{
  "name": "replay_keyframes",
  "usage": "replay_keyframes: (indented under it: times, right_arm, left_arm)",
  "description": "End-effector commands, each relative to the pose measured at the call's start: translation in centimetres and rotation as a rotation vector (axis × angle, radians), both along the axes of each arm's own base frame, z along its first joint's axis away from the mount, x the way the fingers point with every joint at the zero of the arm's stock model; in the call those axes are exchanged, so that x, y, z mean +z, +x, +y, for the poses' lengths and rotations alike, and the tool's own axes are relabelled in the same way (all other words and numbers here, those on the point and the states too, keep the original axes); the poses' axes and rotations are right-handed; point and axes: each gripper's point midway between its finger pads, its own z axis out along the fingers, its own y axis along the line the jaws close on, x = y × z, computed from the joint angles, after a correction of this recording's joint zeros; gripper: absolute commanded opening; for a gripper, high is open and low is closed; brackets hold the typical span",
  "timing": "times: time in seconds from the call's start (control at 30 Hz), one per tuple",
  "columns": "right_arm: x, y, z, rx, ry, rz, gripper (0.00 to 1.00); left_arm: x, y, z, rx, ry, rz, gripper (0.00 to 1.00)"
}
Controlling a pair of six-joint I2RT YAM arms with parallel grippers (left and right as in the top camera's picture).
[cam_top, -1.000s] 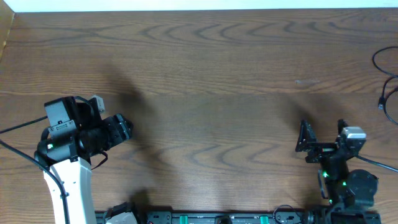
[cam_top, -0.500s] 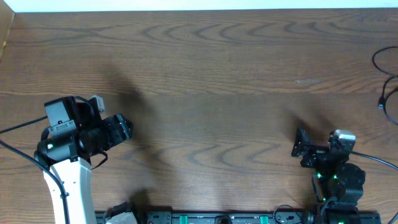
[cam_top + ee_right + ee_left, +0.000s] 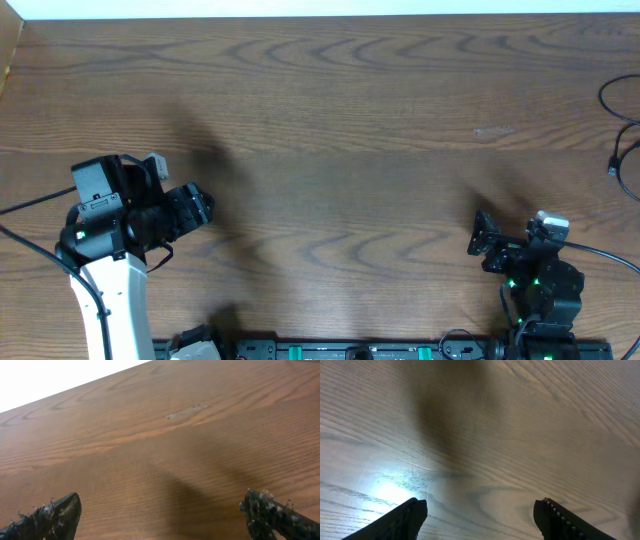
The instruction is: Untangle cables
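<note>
Blk arms (image 3: 135, 215), white link (image 3: 108, 300), grn LEDs (image 3: 80, 236)

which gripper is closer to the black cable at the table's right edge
The right gripper, down-left of the cable; the left gripper sits far off on the opposite side.

The overhead camera looked straight down on the tabletop (image 3: 350, 150); both wrist cameras viewed that same wood closely, obliquely.

Cables (image 3: 612, 168) on table (image 3: 350, 120) at right edge, behind right arm (image 3: 541, 288)
</note>
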Motion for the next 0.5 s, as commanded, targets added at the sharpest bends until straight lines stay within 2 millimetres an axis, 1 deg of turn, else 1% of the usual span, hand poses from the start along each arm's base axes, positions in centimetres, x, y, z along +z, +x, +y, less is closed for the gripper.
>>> replay_keyframes:
  times: [0.0, 0.3, 0.4, 0.47]
  right_arm:
    - [-0.2, 0.0, 0.1, -0.004, 0.014, 0.008, 0.99]
    - [-0.2, 0.0, 0.1, -0.004, 0.014, 0.007, 0.99]
    - [0.2, 0.0, 0.1, -0.004, 0.013, -0.011, 0.99]
    - [0.8, 0.0, 0.1, -0.004, 0.011, -0.041, 0.99]
  left_arm:
    - [0.3, 0.0, -0.1, -0.004, -0.002, -0.01, 0.74]
    - [0.3, 0.0, -0.1, -0.004, -0.002, -0.01, 0.74]
    - [0.3, 0.0, -0.1, -0.014, 0.003, -0.012, 0.74]
    - [0.3, 0.0, -0.2, -0.019, 0.005, -0.011, 0.75]
